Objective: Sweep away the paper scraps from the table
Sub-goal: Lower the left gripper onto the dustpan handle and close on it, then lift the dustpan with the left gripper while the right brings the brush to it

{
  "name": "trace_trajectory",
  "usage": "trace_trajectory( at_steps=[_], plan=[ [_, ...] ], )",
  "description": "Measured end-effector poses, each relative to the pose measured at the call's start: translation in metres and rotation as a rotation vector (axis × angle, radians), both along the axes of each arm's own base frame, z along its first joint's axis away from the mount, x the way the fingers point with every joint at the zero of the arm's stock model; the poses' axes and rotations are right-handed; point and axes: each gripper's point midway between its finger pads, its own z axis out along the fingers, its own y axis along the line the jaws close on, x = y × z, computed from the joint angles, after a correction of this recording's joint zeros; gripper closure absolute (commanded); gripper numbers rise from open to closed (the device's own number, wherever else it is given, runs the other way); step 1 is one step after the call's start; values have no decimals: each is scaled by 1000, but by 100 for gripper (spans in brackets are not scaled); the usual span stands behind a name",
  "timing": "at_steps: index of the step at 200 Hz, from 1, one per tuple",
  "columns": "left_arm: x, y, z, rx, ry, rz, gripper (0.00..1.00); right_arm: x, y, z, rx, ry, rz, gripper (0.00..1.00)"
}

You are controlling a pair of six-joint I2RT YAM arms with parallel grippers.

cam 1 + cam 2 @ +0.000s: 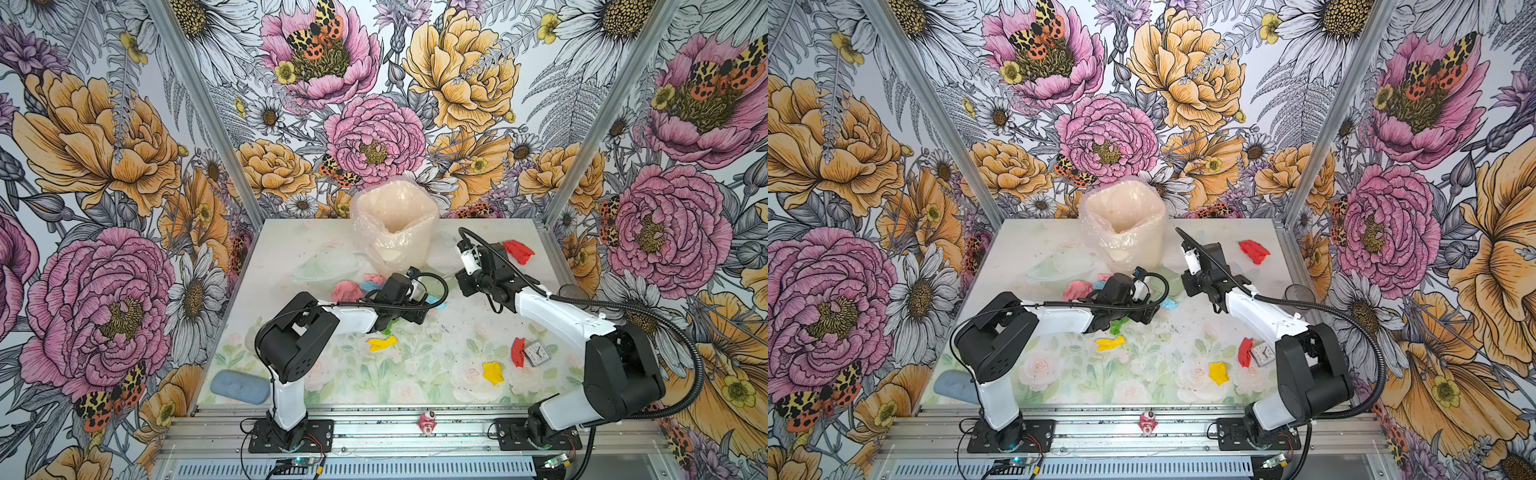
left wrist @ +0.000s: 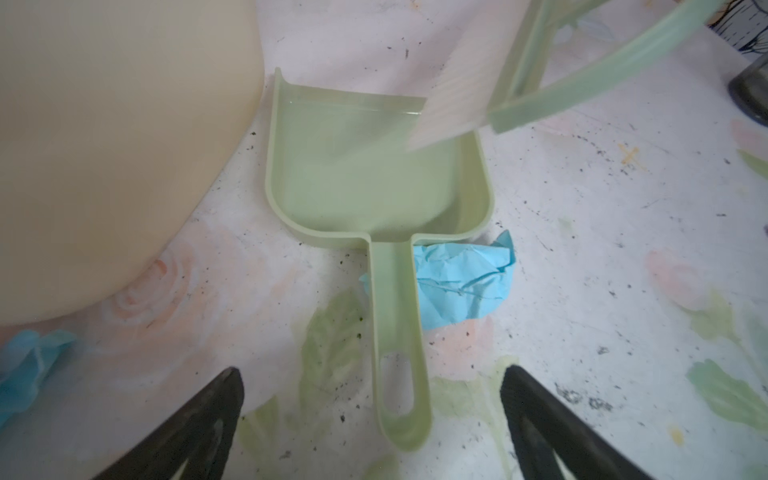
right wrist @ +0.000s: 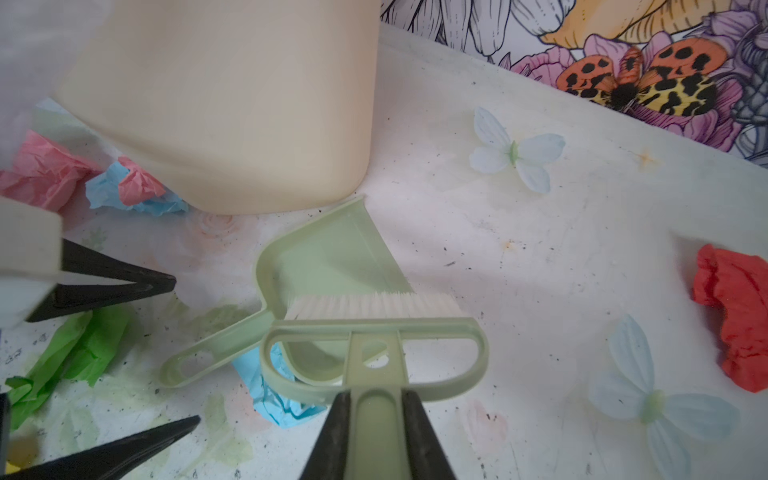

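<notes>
Brush [image 3: 374,307] clamped in the right gripper [image 3: 376,395], dustpan [image 2: 365,174] not yet taken, just in front of the bin [image 1: 395,232].
The right gripper's jaws press on the brush handle, bristles down over the pan's open edge; whether they touch it I cannot say, since the view is blurred there. The left gripper [image 2: 372,370] has its jaws wide apart on both sides of the pan handle's end, I judge so that it can hold the pan steady during sweeping. The pan's long axis runs from this handle past the bin's side, mouth pointing away from the left gripper. The paper scraps [image 1: 493,372] lie on the table [image 1: 415,386]: a pink scrap [image 1: 347,290] near the bin's foot, a light blue scrap [image 2: 461,282] under the pan handle, a red scrap [image 1: 518,351] well apart from the bin. Crumpled, most point nowhere; the red scrap is longer than wide, its axis toward the bin's end of the table.
</notes>
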Motion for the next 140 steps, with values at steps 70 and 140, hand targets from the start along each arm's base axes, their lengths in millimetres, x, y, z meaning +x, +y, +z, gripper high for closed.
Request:
trace_trajectory(
  at_steps=[70, 140],
  plan=[
    [10, 2, -11, 14, 21, 29, 15, -15, -12, 10, 24, -25, -42, 100],
    [21, 2, -2, -2, 2, 45, 26, -21, -23, 15, 39, -36, -83, 100]
  ],
)
